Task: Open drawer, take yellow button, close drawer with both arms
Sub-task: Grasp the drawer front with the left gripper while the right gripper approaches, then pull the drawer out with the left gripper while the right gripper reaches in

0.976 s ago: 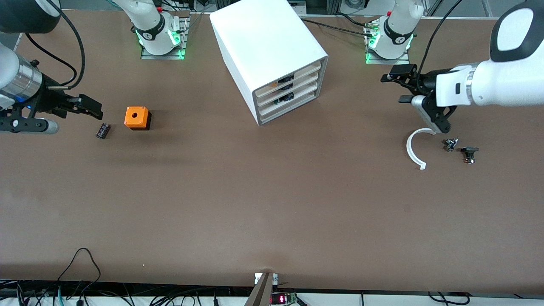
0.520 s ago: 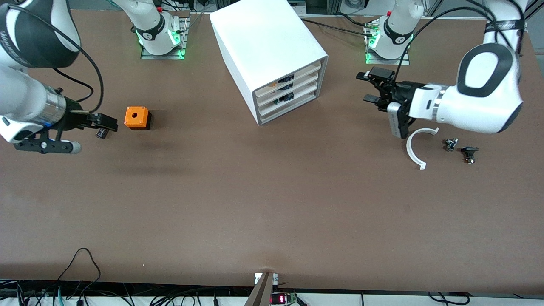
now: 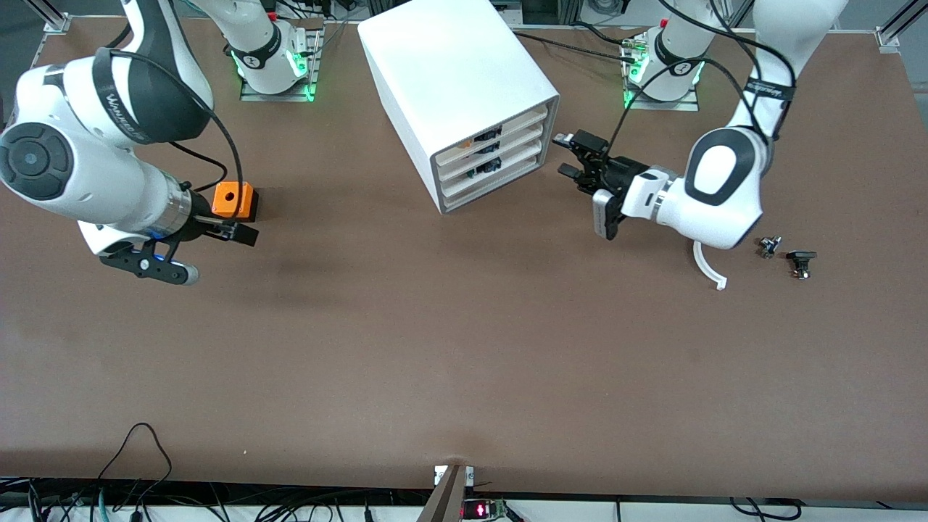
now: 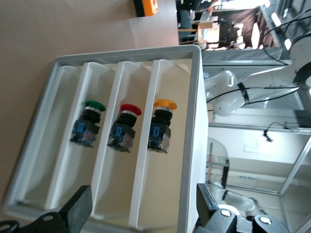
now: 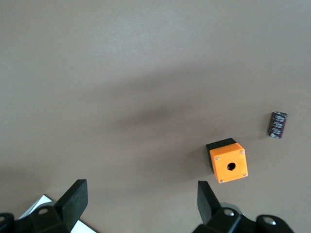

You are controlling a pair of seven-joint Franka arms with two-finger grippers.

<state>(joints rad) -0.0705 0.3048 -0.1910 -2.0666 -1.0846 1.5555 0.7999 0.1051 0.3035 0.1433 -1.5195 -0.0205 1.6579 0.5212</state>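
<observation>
Your left gripper (image 3: 573,154) hangs with fingers spread before the cabinet (image 3: 457,94); hook the light, slick drawer (image 3: 500,129) by its rim; the button (image 4: 160,125) is small; right gripper (image 3: 235,230), open, moves.

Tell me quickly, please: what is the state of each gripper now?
Left gripper: open, empty, in front of the cabinet.
Right gripper: open, empty, beside the orange cube.

table (image 3: 464,348): matt brown, smooth, faintly mottled;
cabinet (image 3: 442,65): smooth white plastic, soft sheen;
drawer (image 4: 194,121): white plastic, satin;
button (image 4: 160,127): glossy orange cap, black-and-blue plastic body;
cube (image 5: 228,164): matt orange plastic;
arms (image 3: 725,196): glossy white shells, black bands
</observation>
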